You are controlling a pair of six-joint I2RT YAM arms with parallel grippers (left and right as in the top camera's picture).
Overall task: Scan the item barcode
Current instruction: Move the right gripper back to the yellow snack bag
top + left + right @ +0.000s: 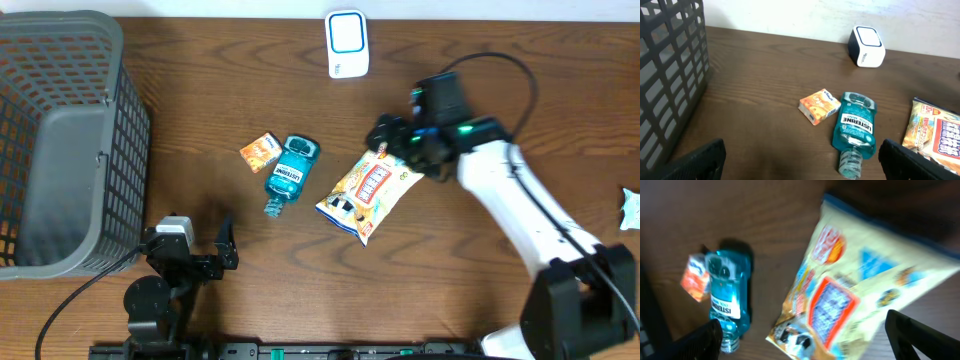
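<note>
- Well, the right gripper hangs over the upper end of the snack bag, fingers spread wide and pinching nothing
- Down by the near edge, the left gripper is splayed just as wide, empty too, well apart from everything
- That bag lies flat mid-table on a slant, just beside the mouthwash bottle, with a small orange box just beside the bottle's other side
- I'd guess the bag is light, puffy and crinkly; the film looks slick and will buckle, so a pinch on the flat sealed end nearest the fingers seems safer than squeezing the belly
- Whatever is inside may crush if clamped hard
- Room looks fine: bare table runs between the bag and the white scanner at the far edge, nothing in the way
- Mind the bottle on the bag's left, which could roll if nudged; the basket sits well off at the left
</note>
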